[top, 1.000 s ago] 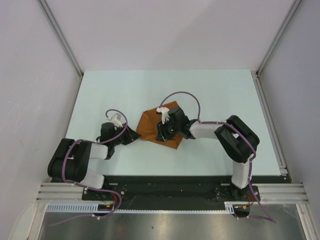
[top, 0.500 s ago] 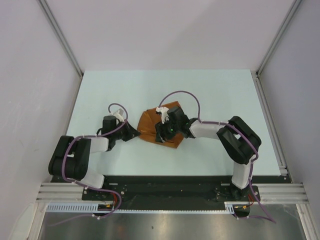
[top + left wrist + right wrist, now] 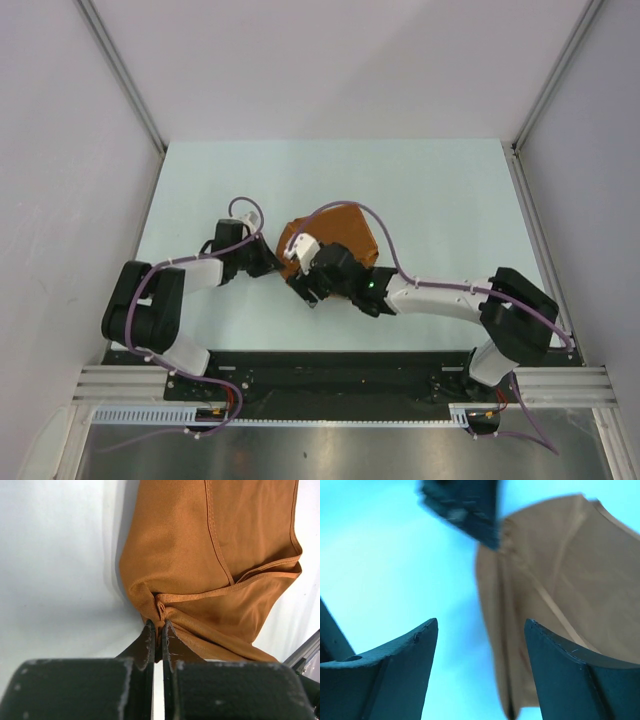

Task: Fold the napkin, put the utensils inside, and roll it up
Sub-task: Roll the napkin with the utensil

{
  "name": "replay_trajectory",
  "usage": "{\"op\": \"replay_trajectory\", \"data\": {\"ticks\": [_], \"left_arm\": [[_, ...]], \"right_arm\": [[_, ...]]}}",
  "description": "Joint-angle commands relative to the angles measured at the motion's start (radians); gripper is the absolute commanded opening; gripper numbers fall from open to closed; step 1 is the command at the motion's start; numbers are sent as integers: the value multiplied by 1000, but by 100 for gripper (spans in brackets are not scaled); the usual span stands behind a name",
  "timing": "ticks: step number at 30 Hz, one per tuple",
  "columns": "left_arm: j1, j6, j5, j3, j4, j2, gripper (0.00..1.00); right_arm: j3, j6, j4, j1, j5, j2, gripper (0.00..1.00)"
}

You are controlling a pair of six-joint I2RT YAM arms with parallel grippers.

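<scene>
Near napkin (image 3: 340,230) edge hidden under right pincer (image 3: 308,290); left pincer (image 3: 465,510) blurred in right wrist view.

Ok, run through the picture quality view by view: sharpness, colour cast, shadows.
Top view: sharp and evenly lit, shadows faint. Left wrist view: the napkin is crisp, hem stitching showing, with a soft shadow on the table to its left; the left hand is dark. Right wrist view: blurred beyond the hand's own fingers, with a strong blue cast on the table.

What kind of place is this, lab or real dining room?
Most likely a lab robot cell: plain white walls with metal corner posts, a pale tabletop, and a left arm and right arm bolted to a rail, working a rust-brown napkin.
</scene>
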Motion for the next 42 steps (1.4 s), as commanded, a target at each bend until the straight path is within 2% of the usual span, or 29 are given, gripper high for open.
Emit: {"op": "replay_trajectory", "data": {"ticks": [1, 6, 9, 15, 29, 36, 42], "left_arm": [[-13, 31, -12, 61, -60, 14, 0], [-13, 34, -13, 79, -75, 26, 0], [-13, 39, -14, 84, -80, 29, 0], [-13, 44, -13, 84, -85, 31, 0], [-15, 53, -23, 87, -97, 22, 0], [-22, 56, -26, 88, -100, 19, 0], [-25, 56, -28, 92, -101, 17, 0]], "right_arm": [[-17, -145, 79, 75, 160, 40, 74], [-10, -174, 97, 117, 137, 120, 66], [7, -178, 89, 125, 154, 160, 64], [30, -177, 86, 123, 253, 192, 70], [12, -191, 102, 83, 204, 157, 75], [21, -178, 109, 27, 137, 158, 76], [61, -151, 37, -32, -47, 180, 75]]}}
